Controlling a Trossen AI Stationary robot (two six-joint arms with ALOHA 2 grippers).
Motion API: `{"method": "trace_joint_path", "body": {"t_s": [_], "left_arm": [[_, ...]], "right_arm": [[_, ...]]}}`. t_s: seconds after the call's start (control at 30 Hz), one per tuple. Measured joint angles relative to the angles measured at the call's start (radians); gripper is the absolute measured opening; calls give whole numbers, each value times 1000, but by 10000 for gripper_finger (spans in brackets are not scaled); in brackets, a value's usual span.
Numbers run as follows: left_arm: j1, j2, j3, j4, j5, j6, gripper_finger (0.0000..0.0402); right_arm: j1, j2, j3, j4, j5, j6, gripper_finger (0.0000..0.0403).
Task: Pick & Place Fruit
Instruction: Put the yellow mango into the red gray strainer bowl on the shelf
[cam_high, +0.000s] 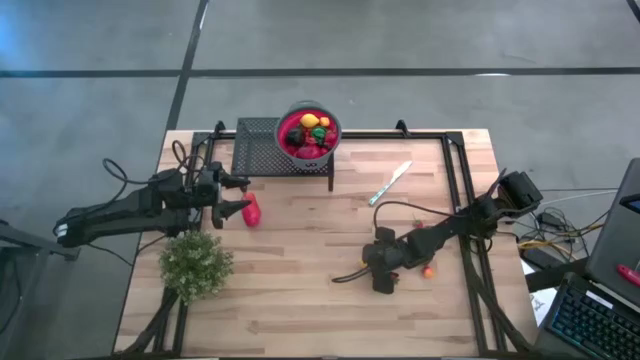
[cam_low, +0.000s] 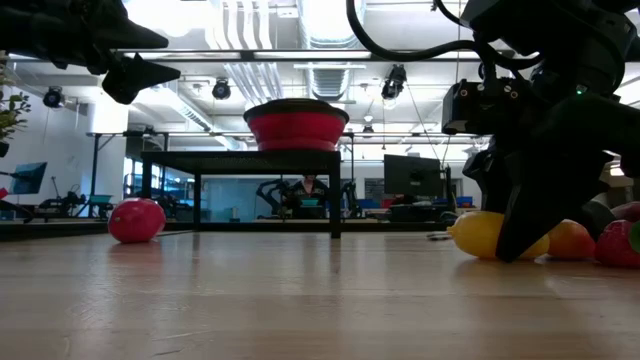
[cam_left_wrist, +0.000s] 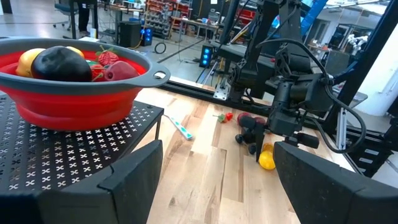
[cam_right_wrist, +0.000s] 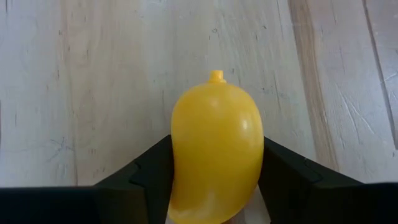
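Observation:
A yellow fruit (cam_right_wrist: 216, 143) lies on the wooden table at the right. My right gripper (cam_right_wrist: 216, 163) is shut on it, and the low view shows it (cam_low: 525, 225) slanting down over the fruit (cam_low: 478, 234). An orange fruit (cam_low: 570, 240) and a red one (cam_low: 618, 245) lie just beside it. A red bowl (cam_high: 309, 133) of fruit stands on a black mesh rack (cam_high: 258, 150) at the far edge. My left gripper (cam_high: 236, 197) hangs open by the rack, above a larger red fruit (cam_high: 251, 211) on the table. My right gripper pinches the yellow fruit by its two opposite sides (cam_right_wrist: 181, 158), one finger (cam_right_wrist: 146, 171) on each. The fingers slant down from above, from the table's right side. The fruit rests on the table, its stem tip pointing away from the gripper.
A white and teal object (cam_high: 390, 183) lies right of the rack. A bushy green plant (cam_high: 196, 263) stands at the near left. A black frame (cam_high: 470, 220) runs along the table's right side. Bare wood lies in the middle and near part of the table.

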Motion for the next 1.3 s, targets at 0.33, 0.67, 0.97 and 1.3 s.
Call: {"method": "trace_joint_path", "body": {"t_s": [0.33,0.67,0.97,1.3], "left_arm": [[0,0,0,0,0,0,312],[0,0,0,0,0,0,312],[0,0,0,0,0,0,312],[-1,1,0,-8,0,0,312]], "right_arm": [[-5,-1,-1,0,-1,0,197],[-56,-5,-2,18,-2,-1,185],[-185,-88,95,-9,-51,-162,182],[-330,-102,444,-205,-88,-403,188]]}}
